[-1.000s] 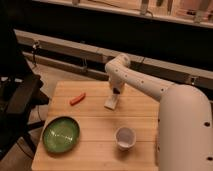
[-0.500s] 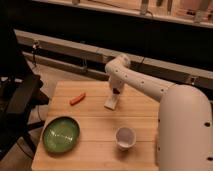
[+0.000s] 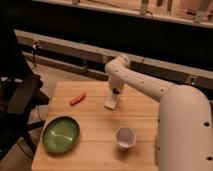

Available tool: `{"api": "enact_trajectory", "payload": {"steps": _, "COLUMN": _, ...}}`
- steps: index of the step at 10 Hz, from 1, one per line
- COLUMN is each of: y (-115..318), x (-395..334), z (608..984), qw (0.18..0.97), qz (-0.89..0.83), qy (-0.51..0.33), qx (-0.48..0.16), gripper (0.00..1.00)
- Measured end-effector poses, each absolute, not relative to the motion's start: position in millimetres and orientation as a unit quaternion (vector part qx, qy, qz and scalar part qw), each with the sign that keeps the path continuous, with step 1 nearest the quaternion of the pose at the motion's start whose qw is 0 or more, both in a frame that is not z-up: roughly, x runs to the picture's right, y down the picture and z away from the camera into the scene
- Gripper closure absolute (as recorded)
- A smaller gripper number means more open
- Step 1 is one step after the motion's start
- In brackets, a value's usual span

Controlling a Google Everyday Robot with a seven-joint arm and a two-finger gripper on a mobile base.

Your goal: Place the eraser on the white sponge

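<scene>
A: Where is the gripper (image 3: 115, 93)?
B: Directly above the white sponge (image 3: 110, 103) on the surface (image 3: 95, 125). Open or closed, I cannot tell. The eraser I cannot see apart.

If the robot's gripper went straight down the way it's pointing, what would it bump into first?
Most likely the white sponge lying on the wooden table. The gripper points down just above it, though the picture doesn't show how much gap is left between them.
</scene>
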State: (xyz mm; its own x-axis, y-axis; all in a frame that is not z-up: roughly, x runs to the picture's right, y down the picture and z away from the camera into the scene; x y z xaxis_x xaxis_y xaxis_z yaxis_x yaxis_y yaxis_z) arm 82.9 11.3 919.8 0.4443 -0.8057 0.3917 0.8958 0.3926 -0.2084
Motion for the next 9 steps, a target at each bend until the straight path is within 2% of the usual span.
{"api": "enact_trajectory", "payload": {"steps": 7, "y": 59.9, "x": 62.9, "z": 887.8, "qw": 0.806, "qz": -0.528, "qy": -0.147, "qx": -0.223, "gripper": 0.95}}
{"api": "enact_trajectory", "payload": {"steps": 9, "y": 67.8, "x": 58.0, "z": 884.3, "qw": 0.793, "qz": -0.537, "qy": -0.172, "qx": -0.230, "gripper": 0.82}}
